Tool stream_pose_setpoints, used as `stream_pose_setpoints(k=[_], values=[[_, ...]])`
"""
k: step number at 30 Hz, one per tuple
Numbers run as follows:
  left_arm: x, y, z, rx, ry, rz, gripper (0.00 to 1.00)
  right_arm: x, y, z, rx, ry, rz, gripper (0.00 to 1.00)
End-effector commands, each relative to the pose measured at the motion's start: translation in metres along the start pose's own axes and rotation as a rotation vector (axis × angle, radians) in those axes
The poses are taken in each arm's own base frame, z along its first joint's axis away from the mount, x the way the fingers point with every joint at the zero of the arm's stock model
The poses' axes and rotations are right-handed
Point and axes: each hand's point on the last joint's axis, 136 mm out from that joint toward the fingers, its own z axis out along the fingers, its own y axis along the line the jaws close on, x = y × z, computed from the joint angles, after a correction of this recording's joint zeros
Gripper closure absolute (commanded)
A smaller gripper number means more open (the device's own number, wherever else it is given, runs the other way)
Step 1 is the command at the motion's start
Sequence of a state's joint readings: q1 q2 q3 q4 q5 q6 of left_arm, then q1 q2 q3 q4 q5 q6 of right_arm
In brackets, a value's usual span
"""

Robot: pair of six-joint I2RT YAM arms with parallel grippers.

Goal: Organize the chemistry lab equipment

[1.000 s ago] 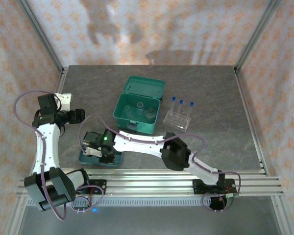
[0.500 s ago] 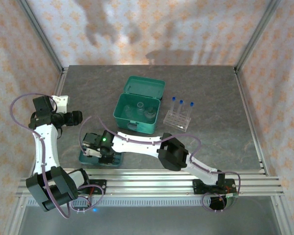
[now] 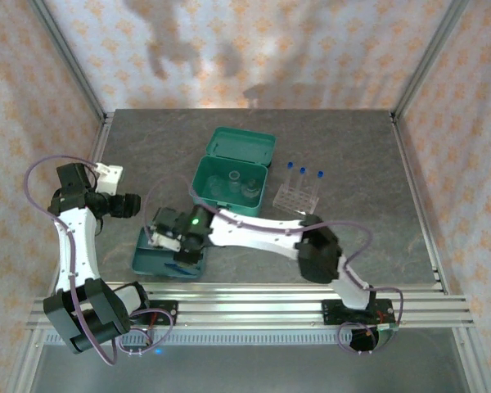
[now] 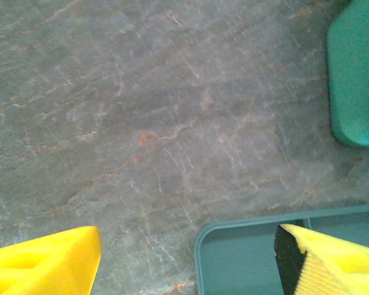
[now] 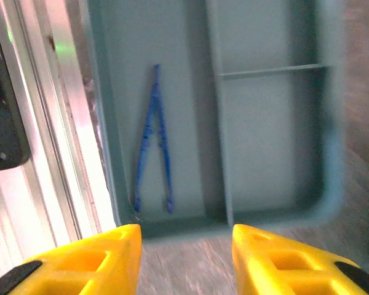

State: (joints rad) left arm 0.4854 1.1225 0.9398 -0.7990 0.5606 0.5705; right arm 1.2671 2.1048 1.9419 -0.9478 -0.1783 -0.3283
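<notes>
The flat teal tray (image 3: 147,260) lies at the near left of the grey stone bench (image 3: 352,164), hard against the metal rail (image 3: 254,296) along the near edge. The right wrist view shows it divided into one long compartment on the rail side and smaller ones beside it, split by a cross wall. The blue tweezers (image 5: 154,144) lie flat in the long compartment, their two thin legs spread slightly, apart from the yellow fingers (image 5: 98,258). The right claw (image 5: 186,243) hangs over the tray's edge, open, with nothing between its jaws. The left claw (image 4: 187,246) hovers over bare bench just beyond the tray's corner, also spread wide and empty. Farther back, mid-bench, the teal case (image 3: 229,209) stands open with three clear vessels (image 3: 233,183) inside. Just right of it, the small clear rack (image 3: 296,201) holds three slim tubes (image 3: 304,182) upright, blue caps on top.
</notes>
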Motion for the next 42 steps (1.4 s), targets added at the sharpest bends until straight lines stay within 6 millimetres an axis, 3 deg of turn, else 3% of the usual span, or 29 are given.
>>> stream_pose_setpoints(k=[1,4,12,17,20,26,42], values=[[0.023,-0.019,-0.003,0.106,0.094,0.138,0.23,-0.019,-0.038,-0.066,0.077,-0.200,0.193,0.56],[0.031,-0.027,-0.010,0.141,0.118,0.249,0.23,-0.013,-0.059,-0.088,0.109,-0.250,0.327,0.54],[0.062,-0.061,-0.017,0.233,0.225,0.590,0.24,0.010,-0.097,-0.122,0.155,-0.364,0.567,0.51],[0.085,-0.081,-0.008,0.267,0.295,0.765,0.26,0.046,-0.143,-0.144,0.254,-0.433,0.790,0.52],[0.096,-0.090,-0.001,0.285,0.307,0.863,0.27,0.066,-0.159,-0.153,0.267,-0.467,0.887,0.53],[0.119,-0.103,0.009,0.329,0.362,1.046,0.27,0.084,-0.165,-0.158,0.282,-0.469,0.933,0.53],[0.118,-0.097,0.061,0.329,0.389,1.110,0.29,0.098,-0.169,-0.159,0.301,-0.468,0.962,0.56]])
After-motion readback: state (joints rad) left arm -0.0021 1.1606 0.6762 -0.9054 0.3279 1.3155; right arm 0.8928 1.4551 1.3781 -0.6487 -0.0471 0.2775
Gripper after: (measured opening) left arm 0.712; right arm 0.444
